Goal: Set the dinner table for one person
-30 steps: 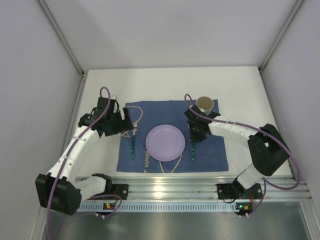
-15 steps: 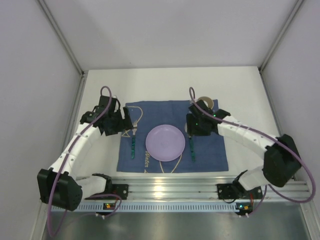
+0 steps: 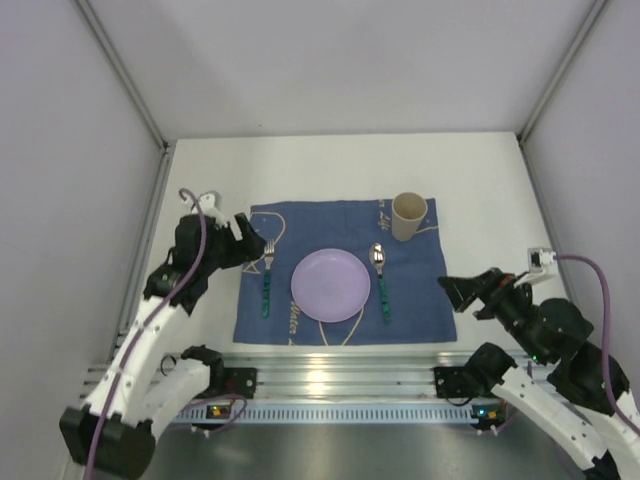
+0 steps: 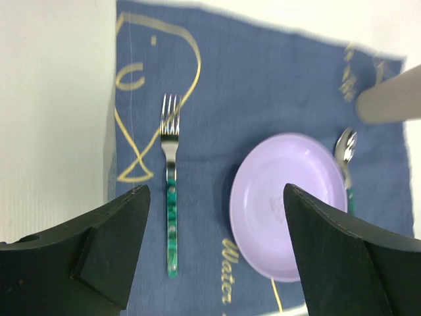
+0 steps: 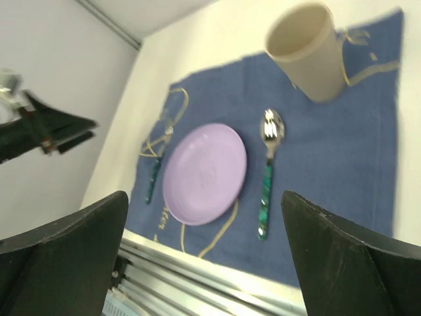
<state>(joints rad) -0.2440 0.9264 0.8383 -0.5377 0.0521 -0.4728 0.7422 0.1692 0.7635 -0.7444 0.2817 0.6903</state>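
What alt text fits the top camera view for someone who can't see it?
Lilac plate centred on a blue placemat, fork left of it, spoon right, beige cup at the far right corner. The left gripper and right gripper flank the placemat.

Left wrist view: cup (image 4: 391,102) cut off by right edge; placemat (image 4: 263,79) lettering cut off by bottom edge.

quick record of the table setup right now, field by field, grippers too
placemat: blue cloth on the white dinner table
plate: purple, empty, mid placemat
fork: left of plate, tines toward back
spoon: right of plate, bowl toward back
cup: beige, upright, placemat's far right corner
left gripper: open, empty, near placemat's left edge
right gripper: open, empty, off placemat's right edge
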